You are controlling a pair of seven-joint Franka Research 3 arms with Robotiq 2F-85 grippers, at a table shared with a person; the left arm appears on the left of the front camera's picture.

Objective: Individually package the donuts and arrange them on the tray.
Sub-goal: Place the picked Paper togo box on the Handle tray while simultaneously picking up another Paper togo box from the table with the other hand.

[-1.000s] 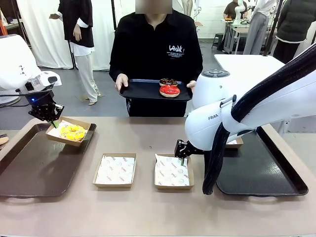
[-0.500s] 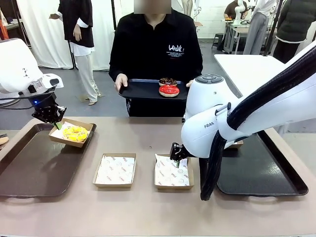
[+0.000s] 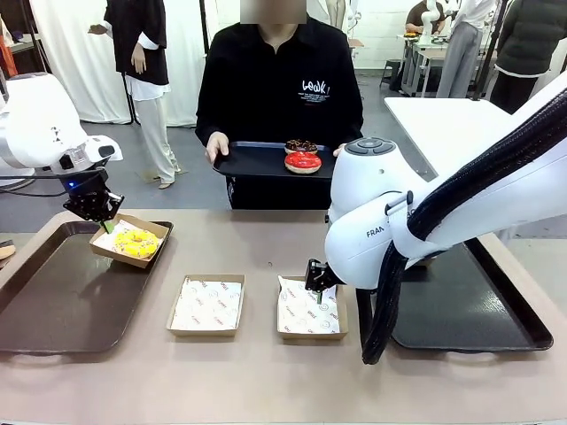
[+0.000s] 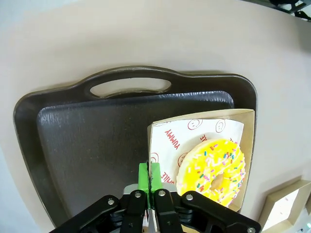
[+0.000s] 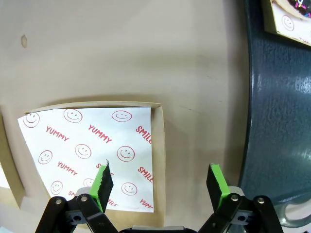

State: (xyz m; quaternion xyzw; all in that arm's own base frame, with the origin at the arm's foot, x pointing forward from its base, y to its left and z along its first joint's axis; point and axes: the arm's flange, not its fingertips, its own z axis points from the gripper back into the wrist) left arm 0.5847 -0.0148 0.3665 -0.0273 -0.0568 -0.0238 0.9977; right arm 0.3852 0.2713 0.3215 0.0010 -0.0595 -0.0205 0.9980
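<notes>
A yellow-glazed donut [image 3: 137,242] [image 4: 214,167] lies in a paper-lined cardboard box [image 3: 124,252] [image 4: 194,127] at the far right corner of the left tray [image 3: 53,301] [image 4: 92,141]. My left gripper [image 3: 103,223] [image 4: 149,175] is shut on that box's edge. My right gripper [image 3: 317,283] [image 5: 160,183] hangs open over the right rim of an empty lined box [image 3: 307,310] [image 5: 92,145]. The person holds a black tray [image 3: 257,162] with a red-glazed donut [image 3: 303,162] and a chocolate donut [image 3: 301,145] behind it.
A second empty box [image 3: 206,305] lies mid-table. The dark right tray [image 3: 478,310] [image 5: 277,97] carries another box [image 3: 427,258] [image 5: 286,17], mostly hidden by my right arm. The person stands close to the far table edge.
My left gripper has carried the yellow donut's box a little to the right. My right gripper has moved left and down over the empty box, still open.
</notes>
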